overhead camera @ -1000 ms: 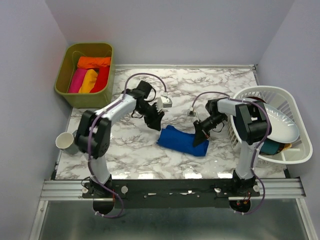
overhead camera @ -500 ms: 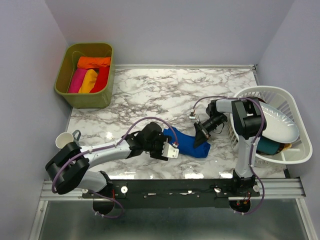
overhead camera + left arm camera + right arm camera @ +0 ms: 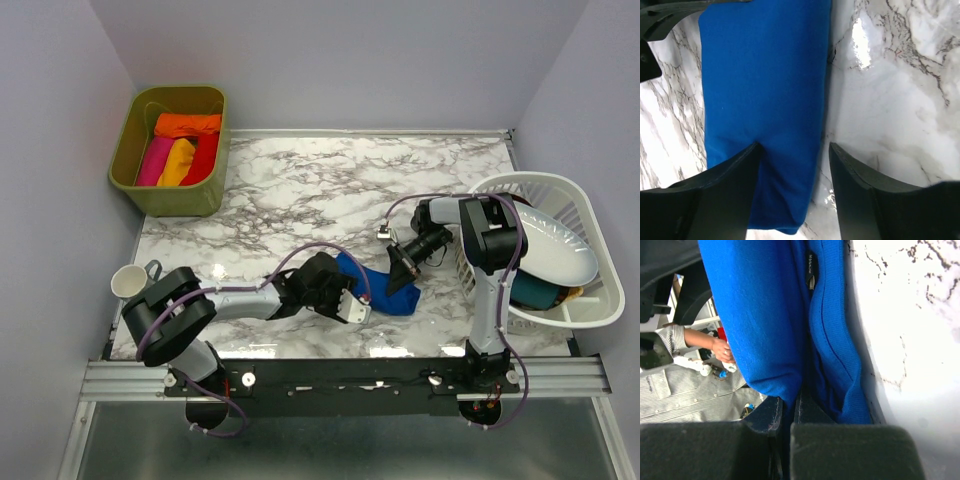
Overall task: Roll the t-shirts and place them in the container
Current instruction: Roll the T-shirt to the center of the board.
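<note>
Left wrist shows your left claw (image 3: 795, 150) open astride the blue t-shirt (image 3: 765, 90) on the table (image 3: 890, 100), right claw (image 3: 790, 407) pinching its other end; it looks soft and limp, so grip the folded edge.

- The top external view looks steeply down from above and behind the arm bases, far enough back to take in the whole marble table (image 3: 350, 180)
- The left wrist view sits close over the blue t-shirt (image 3: 765, 100), facing out between its own dark fingers (image 3: 725, 200) along the bottom edge
- The right wrist view is nearer still, with cloth filling the middle of it
- All three views share the blue t-shirt and the marble beside it
</note>
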`<state>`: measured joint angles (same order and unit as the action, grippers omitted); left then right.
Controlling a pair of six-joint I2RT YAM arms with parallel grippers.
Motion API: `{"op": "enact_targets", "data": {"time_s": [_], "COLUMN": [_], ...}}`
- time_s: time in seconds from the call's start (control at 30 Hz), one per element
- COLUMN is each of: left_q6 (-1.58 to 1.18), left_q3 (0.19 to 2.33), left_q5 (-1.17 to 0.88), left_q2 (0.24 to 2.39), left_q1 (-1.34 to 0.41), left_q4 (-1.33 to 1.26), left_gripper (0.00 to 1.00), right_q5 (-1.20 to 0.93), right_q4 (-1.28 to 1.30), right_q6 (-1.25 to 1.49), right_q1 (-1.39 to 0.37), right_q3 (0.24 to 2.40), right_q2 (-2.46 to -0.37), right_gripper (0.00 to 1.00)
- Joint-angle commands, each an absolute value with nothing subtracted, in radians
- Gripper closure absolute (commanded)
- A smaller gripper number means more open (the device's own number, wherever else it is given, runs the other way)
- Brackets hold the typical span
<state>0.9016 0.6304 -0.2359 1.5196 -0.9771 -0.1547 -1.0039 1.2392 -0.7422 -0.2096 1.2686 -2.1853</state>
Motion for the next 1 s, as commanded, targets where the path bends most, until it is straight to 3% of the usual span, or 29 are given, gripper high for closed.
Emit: {"op": "enact_targets", "data": {"time_s": [0.0,0.03,0.1,0.2,0.23,0.27,0.37,0.6,0.7,0.97], "left_q6": [0.945,0.951,0.960,0.962,0.966,0.969,0.977,1.040,1.045,0.931], "left_q3": [0.764,0.791,0.862,0.968,0.989,1.029,1.107,1.317,1.416,1.632], "left_q5": [-0.255,-0.267,-0.319,-0.398,-0.417,-0.442,-0.534,-0.738,-0.798,-0.946], "left_q2": [1.609,1.638,1.666,1.726,1.744,1.749,1.750,1.795,1.859,2.084], "left_q1": [-0.980,-0.980,-0.974,-0.959,-0.953,-0.947,-0.908,-0.801,-0.759,-0.684], "left_q4": [-0.005,0.042,0.164,0.351,0.430,0.472,0.636,1.066,1.216,1.347], "left_gripper": [0.46,0.51,0.70,0.83,0.85,0.90,0.95,0.97,0.97,0.96], "right_q5": [-0.953,-0.953,-0.943,-0.924,-0.914,-0.908,-0.888,-0.790,-0.732,-0.739], "right_q4": [1.184,1.183,1.160,1.097,1.079,1.056,1.016,0.974,0.879,0.505], "right_q6": [-0.767,-0.764,-0.744,-0.700,-0.690,-0.687,-0.669,-0.727,-0.813,-0.919], "right_q1": [-0.215,-0.213,-0.216,-0.215,-0.213,-0.213,-0.203,-0.190,-0.189,-0.279], "right_q3": [1.273,1.272,1.261,1.227,1.223,1.224,1.253,1.319,1.206,0.815], "right_q2": [-2.218,-2.217,-2.207,-2.152,-2.132,-2.078,-1.934,-1.660,-1.522,-0.906], "right_gripper": [0.98,0.98,0.87,0.68,0.44,0.01,0.00,0.00,0.00,0.00]}}
